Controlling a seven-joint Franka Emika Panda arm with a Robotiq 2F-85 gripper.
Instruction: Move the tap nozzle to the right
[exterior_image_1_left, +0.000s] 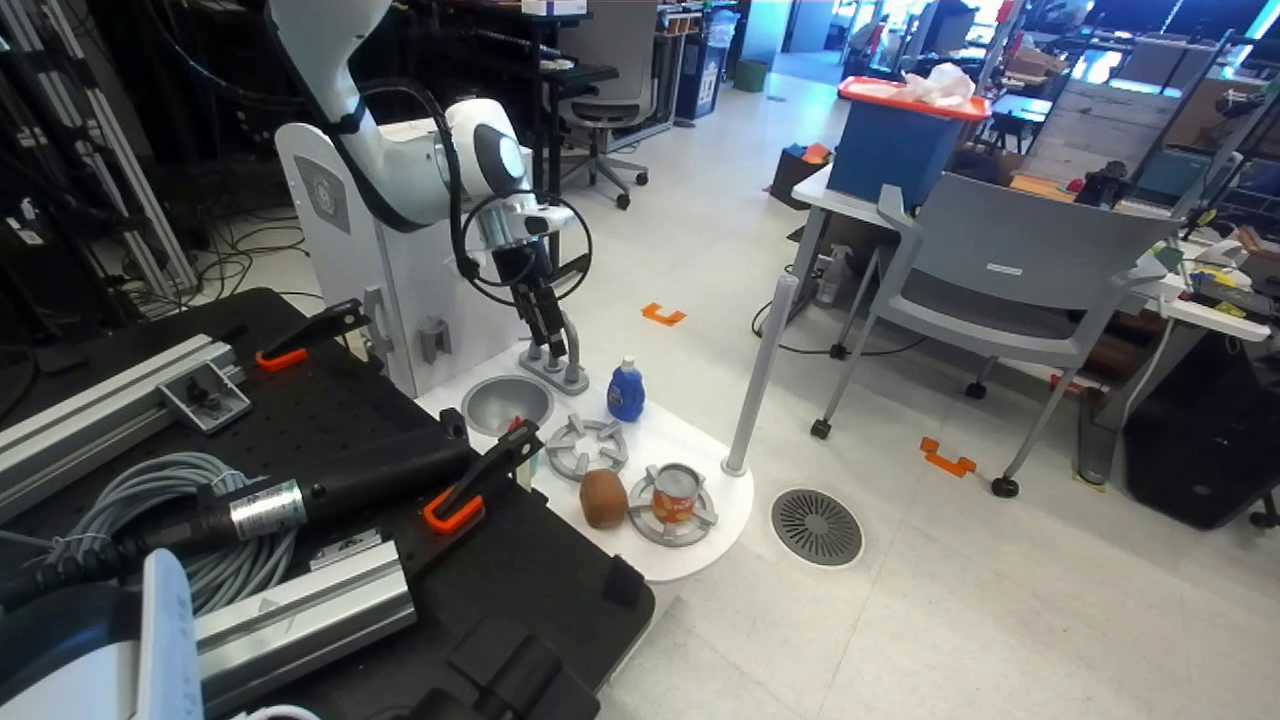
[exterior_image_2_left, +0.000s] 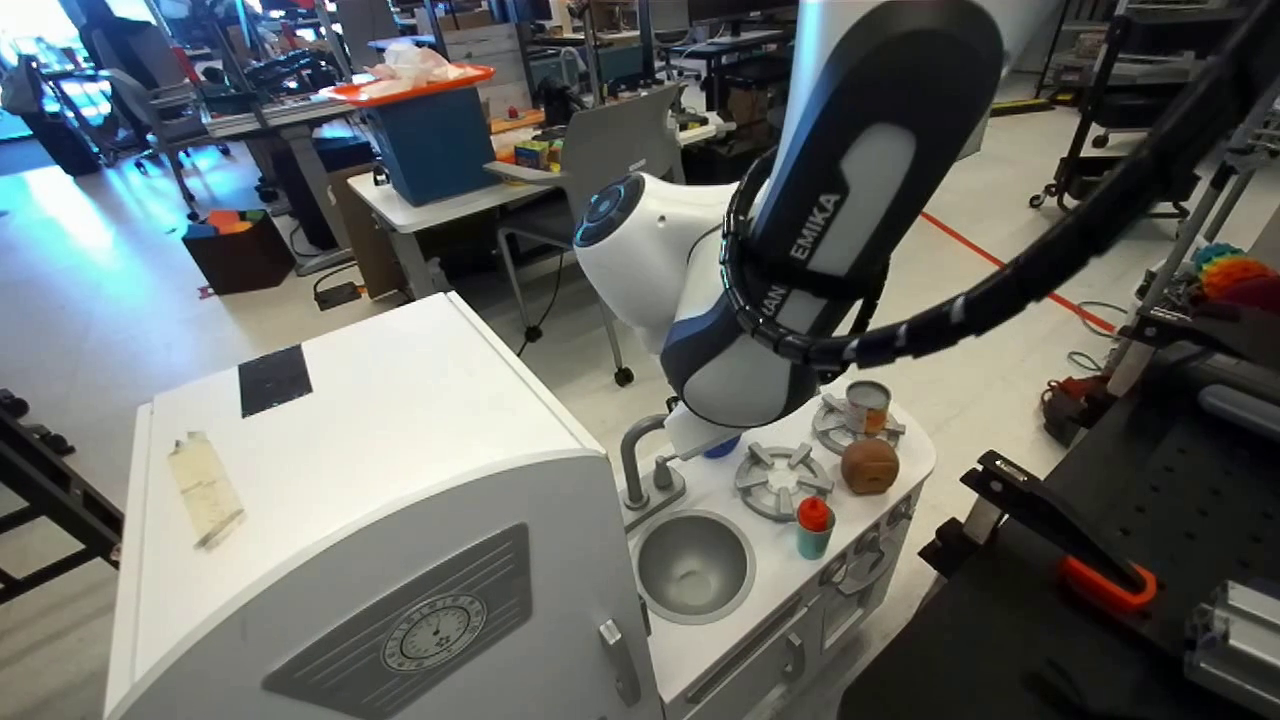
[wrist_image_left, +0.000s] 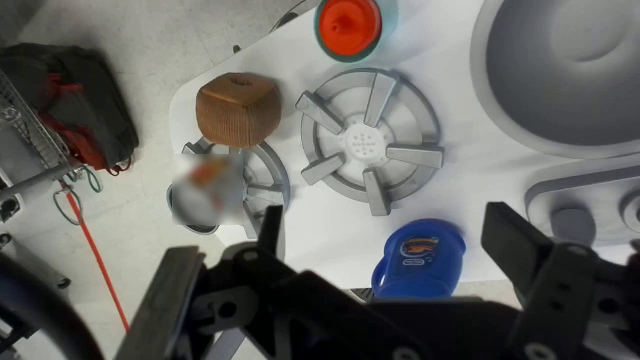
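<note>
The tap nozzle is a silver-grey arched spout (exterior_image_1_left: 572, 350) on a grey base behind the sink bowl. It also shows in an exterior view (exterior_image_2_left: 632, 460), where the arm's wrist hides its outlet end. In the wrist view only the grey tap base (wrist_image_left: 590, 220) shows at the right edge; the spout is out of view or hidden there. My gripper (exterior_image_1_left: 553, 348) points down right beside the spout and overlaps it; I cannot tell whether they touch. In the wrist view the gripper (wrist_image_left: 385, 227) has its fingers wide apart with nothing held.
A blue bottle (wrist_image_left: 420, 260) stands near the tap, beyond the fingers. The sink bowl (exterior_image_2_left: 695, 567), a burner (wrist_image_left: 370, 142), a brown block (exterior_image_1_left: 603, 499), a can (exterior_image_1_left: 676, 492) and a red-topped cup (exterior_image_2_left: 814, 527) share the counter. A grey post (exterior_image_1_left: 760, 380) and white cabinet (exterior_image_2_left: 400, 400) stand at its ends.
</note>
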